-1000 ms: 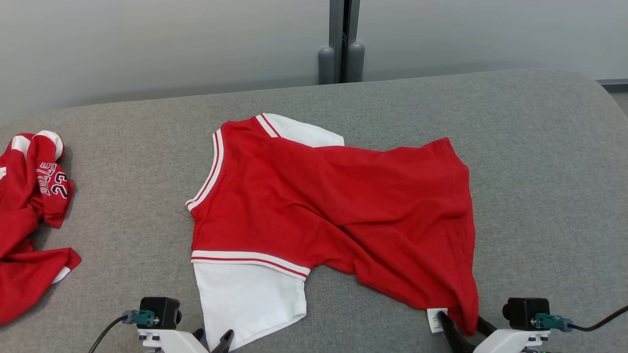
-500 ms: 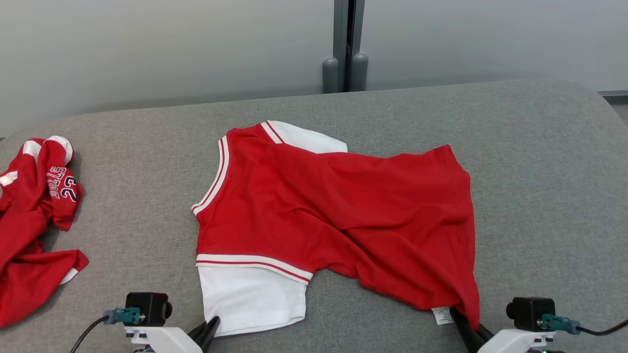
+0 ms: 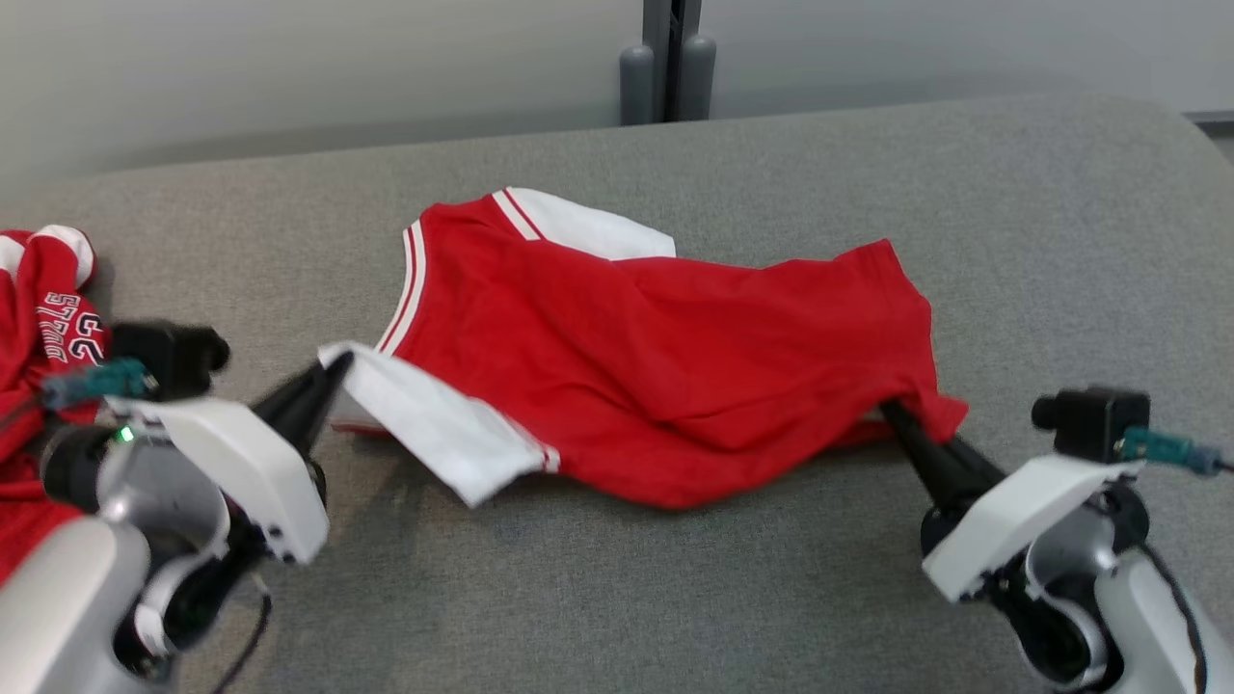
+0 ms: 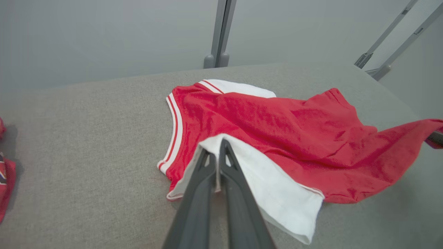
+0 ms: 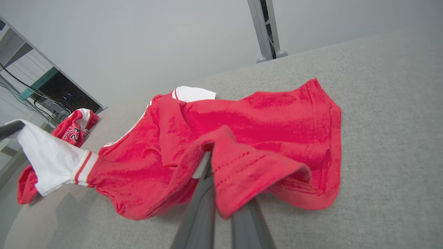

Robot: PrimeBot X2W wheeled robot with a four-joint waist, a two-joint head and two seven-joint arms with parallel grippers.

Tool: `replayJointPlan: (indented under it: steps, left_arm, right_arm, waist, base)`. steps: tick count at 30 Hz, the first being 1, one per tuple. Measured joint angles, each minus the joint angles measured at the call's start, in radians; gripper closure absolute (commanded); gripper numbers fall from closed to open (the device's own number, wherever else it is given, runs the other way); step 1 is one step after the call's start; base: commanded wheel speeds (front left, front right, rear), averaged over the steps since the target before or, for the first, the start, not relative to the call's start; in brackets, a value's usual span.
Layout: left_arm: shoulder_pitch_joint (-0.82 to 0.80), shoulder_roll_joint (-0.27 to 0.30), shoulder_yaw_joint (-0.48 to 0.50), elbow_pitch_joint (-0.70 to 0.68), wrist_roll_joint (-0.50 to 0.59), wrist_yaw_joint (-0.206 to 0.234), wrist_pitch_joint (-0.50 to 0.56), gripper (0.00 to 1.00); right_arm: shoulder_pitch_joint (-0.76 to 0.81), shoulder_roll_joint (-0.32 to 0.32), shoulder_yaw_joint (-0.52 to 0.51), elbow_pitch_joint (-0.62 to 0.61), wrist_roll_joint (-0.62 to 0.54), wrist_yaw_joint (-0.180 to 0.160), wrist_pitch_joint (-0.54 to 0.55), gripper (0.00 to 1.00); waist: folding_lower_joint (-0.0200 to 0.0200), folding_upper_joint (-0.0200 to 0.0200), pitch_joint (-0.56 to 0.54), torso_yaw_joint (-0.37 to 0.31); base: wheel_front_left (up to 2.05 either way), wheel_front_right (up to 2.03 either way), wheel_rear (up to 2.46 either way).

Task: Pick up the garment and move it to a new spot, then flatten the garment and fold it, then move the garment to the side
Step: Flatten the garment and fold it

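Firmly, left pincer (image 3: pixel 331 374) and right pincer (image 3: pixel 897 424) each pinch the garment (image 3: pixel 656 376) over the grey cushion (image 3: pixel 1022 241), pale wall (image 3: pixel 289 77) behind.

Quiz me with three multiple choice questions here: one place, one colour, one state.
1. Where does the crumpled garment lie?
A) far left of the grey surface
B) far right
C) on the floor

2. The sleeve in the left gripper is:
A) black
B) white
C) red

3. The right gripper has its jaws:
A) wide open
B) shut on the spread garment
C) shut on nothing

Answers:
1. A, it sits at the head view's left edge.
2. B, white cloth hangs from the jaws.
3. B, red cloth is pinched between them.
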Motion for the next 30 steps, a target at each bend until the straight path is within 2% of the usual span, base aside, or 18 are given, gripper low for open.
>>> replayJointPlan:
  steps: [7, 13, 14, 19, 26, 30]
  left_arm:
    - [-0.368, 0.015, 0.021, 0.145, 0.013, -0.106, 0.081, 1.00]
    - [-0.734, -0.012, 0.009, 0.353, 0.050, -0.192, 0.139, 1.00]
    - [-0.734, -0.012, 0.009, 0.353, 0.050, -0.192, 0.139, 1.00]
    - [-1.052, -0.051, 0.004, 0.538, 0.112, -0.224, 0.130, 1.00]
    - [-1.405, -0.116, 0.003, 0.774, 0.167, -0.249, 0.023, 1.00]
    - [-1.535, -0.153, -0.007, 0.886, 0.183, -0.258, -0.037, 1.00]
  right_arm:
    - [-0.310, -0.052, -0.004, 0.011, 0.073, 0.000, 0.059, 1.00]
    - [-0.631, -0.076, 0.005, 0.091, 0.154, 0.000, 0.105, 1.00]
    - [-0.631, -0.076, 0.005, 0.091, 0.154, 0.000, 0.105, 1.00]
    - [-0.890, -0.077, -0.003, 0.193, 0.200, 0.000, 0.074, 1.00]
    - [-1.208, -0.082, 0.012, 0.324, 0.254, 0.000, -0.081, 1.00]
    - [-1.352, -0.096, 0.033, 0.398, 0.277, 0.000, -0.154, 1.00]
  waist:
    - [0.0000, 0.0000, 0.118, -0.018]
    - [0.0000, 0.0000, 0.237, -0.034]
    - [0.0000, 0.0000, 0.237, -0.034]
    - [0.0000, -0.0001, 0.346, -0.045]
    - [0.0000, -0.0001, 0.464, -0.055]
    - [0.0001, -0.0001, 0.487, -0.053]
  base:
    - [0.00, 0.00, 0.00]
    - [0.00, 0.00, 0.00]
    - [0.00, 0.00, 0.00]
    - [0.00, 0.00, 0.00]
    - [0.00, 0.00, 0.00]
    - [0.00, 0.00, 0.00]
